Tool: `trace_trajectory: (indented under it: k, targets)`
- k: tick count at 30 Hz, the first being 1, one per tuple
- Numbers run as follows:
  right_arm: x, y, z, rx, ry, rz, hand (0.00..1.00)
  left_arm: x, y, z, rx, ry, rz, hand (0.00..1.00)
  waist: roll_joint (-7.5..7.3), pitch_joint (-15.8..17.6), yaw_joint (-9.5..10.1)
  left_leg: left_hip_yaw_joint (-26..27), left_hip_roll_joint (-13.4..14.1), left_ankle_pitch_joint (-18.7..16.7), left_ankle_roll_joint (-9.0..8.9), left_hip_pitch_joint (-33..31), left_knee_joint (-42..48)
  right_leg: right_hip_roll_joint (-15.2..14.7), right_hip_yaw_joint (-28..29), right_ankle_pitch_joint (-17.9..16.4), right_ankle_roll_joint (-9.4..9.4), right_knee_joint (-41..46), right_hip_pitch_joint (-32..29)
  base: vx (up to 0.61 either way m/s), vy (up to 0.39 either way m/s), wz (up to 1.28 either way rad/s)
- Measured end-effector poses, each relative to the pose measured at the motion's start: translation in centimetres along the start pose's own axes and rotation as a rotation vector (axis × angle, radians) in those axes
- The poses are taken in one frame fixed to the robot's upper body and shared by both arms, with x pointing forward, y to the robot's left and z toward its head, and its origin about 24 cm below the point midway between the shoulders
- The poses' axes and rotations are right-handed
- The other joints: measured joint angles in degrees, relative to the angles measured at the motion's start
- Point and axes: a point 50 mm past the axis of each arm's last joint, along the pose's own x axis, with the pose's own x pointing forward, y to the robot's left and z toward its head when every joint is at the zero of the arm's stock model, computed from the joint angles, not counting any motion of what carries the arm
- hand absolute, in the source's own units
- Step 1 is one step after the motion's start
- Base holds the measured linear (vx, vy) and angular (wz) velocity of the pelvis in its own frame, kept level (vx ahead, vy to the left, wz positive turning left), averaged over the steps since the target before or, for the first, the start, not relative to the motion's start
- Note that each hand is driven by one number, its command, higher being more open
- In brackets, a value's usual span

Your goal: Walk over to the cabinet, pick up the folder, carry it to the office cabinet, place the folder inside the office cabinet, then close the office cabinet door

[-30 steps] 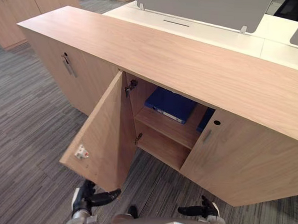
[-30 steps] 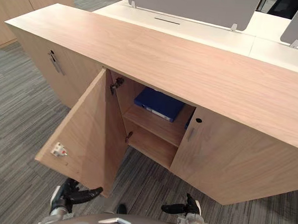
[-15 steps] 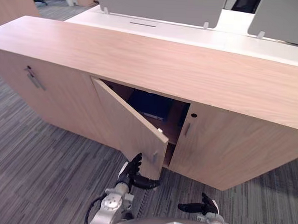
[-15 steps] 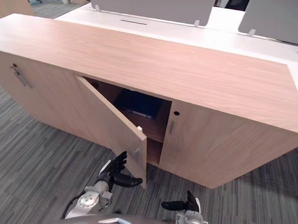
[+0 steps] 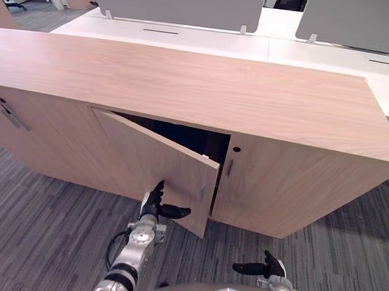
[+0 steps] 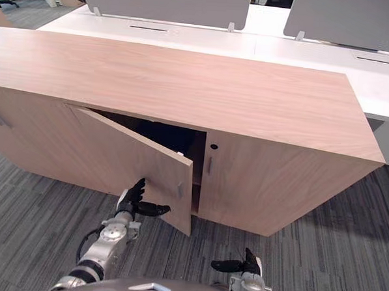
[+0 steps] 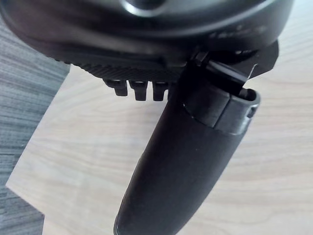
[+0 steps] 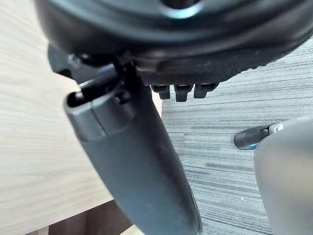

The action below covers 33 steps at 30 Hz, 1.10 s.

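A long low light-wood office cabinet stands in front of me. Its left-middle door hangs partly ajar, hinged on its left, and only a dark wedge of the inside shows. My left hand reaches up to the door's lower outer face with fingers straight and thumb spread, the wood right behind it. My right hand hangs low and open, holding nothing.
The neighbouring right door is closed, with a slim handle and a keyhole. Another closed door with a handle is at the far left. White desks with grey screens stand behind the cabinet. Grey striped carpet lies all around.
The door has swung from wide open to nearly closed. My left hand moved forward onto the door's face. The blue folder inside went out of sight. The camera view shifted too.
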Motion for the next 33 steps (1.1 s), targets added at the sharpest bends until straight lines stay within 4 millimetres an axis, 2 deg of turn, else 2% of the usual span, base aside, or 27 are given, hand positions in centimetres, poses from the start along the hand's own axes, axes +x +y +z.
trace_trajectory:
  k: [2, 6, 10, 16, 18, 21, 25, 27, 28, 30, 33]
  targets:
    - [0.0, 0.0, 0.1, -0.001, 0.001, 0.003, 1.00, 0.4, 1.1, 0.3, 0.029, -0.003, 0.020, 1.00, -0.16, 0.0, -0.35, 0.8, 0.1, -0.2, -0.06, 0.0, 0.2, 0.1, 0.5, 0.2, -0.22, 0.0, -0.4, 0.01, -0.011, -0.14]
    - [0.1, 0.0, 0.1, -0.003, 0.005, 0.003, 1.00, 1.0, 1.8, 1.4, 0.044, -0.024, 0.040, 1.00, -0.38, 0.0, -0.75, 1.7, 0.2, -0.4, -0.23, -0.1, 0.2, 0.2, 0.9, 0.9, -0.55, -0.6, -0.9, -0.01, -0.012, -0.16]
    - [0.1, 0.0, 0.2, -0.004, 0.007, 0.004, 1.00, 1.2, 1.8, 1.9, 0.039, -0.039, 0.033, 1.00, -0.60, 0.0, -1.07, 2.3, 0.2, -0.5, -0.23, -0.2, 0.1, 0.2, 0.9, 1.1, -0.39, -0.7, -1.2, -0.03, -0.014, -0.08]
    - [0.2, -0.4, 0.0, 0.008, 0.018, -0.010, 1.00, 0.9, 1.3, 1.6, 0.026, -0.038, 0.003, 1.00, -0.60, 0.0, -1.12, 2.4, 0.3, -0.5, -0.22, -0.2, 0.0, 0.2, 0.9, 1.1, -0.38, -0.8, -1.3, -0.01, -0.006, -0.01]
    - [0.2, -0.6, -0.2, 0.025, 0.028, -0.018, 1.00, 0.2, 1.2, 0.9, 0.018, -0.031, -0.016, 1.00, -0.60, 0.0, -1.25, 2.4, 0.3, -0.5, -0.21, -0.2, 0.1, 0.3, 0.9, 1.1, -0.38, -0.8, -1.2, 0.00, 0.000, 0.00]
    - [0.2, -0.9, -0.5, 0.025, 0.042, -0.026, 1.00, -1.0, 1.1, -1.5, 0.007, 0.031, -0.039, 1.00, -0.59, 0.0, -1.26, 2.6, 0.6, -0.5, -0.22, 0.1, 0.2, 0.5, 1.0, 1.1, -0.38, -0.9, -1.1, -0.02, -0.018, -0.03]
    - [0.2, -1.1, -0.8, 0.057, 0.054, -0.030, 1.00, -3.1, 1.6, -5.5, -0.010, 0.161, -0.037, 1.00, -0.62, 0.1, -0.76, 3.7, 1.4, -0.6, -0.41, 0.6, 0.7, 1.3, 2.4, 1.1, -0.30, -0.8, -1.1, -0.04, -0.047, -0.15]
    - [0.2, -1.0, -0.8, 0.056, 0.058, -0.028, 1.00, -3.6, 1.9, -6.9, -0.036, 0.213, -0.013, 1.00, -1.33, 0.7, -0.57, -0.5, 1.6, -1.1, 0.00, -0.7, 3.5, 1.0, 2.9, 1.3, -0.17, -0.6, -1.3, -0.03, -0.090, -0.09]
    - [0.3, -0.9, -0.6, 0.056, 0.058, -0.026, 1.00, -3.9, 2.1, -7.6, -0.043, 0.243, 0.004, 1.00, -1.51, 0.9, -0.33, -4.3, 1.7, -1.7, 0.35, -2.4, 5.9, 0.8, 3.4, 1.5, -0.08, -0.3, -2.2, -0.01, -0.073, -0.12]
    - [0.4, -1.0, -0.2, 0.054, 0.049, -0.029, 1.00, -4.3, 2.5, -8.8, -0.034, 0.294, 0.016, 1.00, -1.05, 2.3, 0.31, -7.8, 2.1, -3.5, 0.58, -4.2, 9.3, 1.0, 4.3, 2.1, 0.26, 0.1, -3.1, -0.04, -0.033, -0.17]
    - [0.6, -1.5, 0.1, 0.073, 0.050, -0.042, 1.00, -5.6, 3.1, -11.7, -0.057, 0.432, 0.065, 1.00, 0.16, 3.4, 1.96, -9.9, 2.4, -6.4, -0.46, -4.0, 10.2, 1.3, 7.1, 3.0, 1.06, 0.4, -4.3, -0.08, 0.035, -0.43]
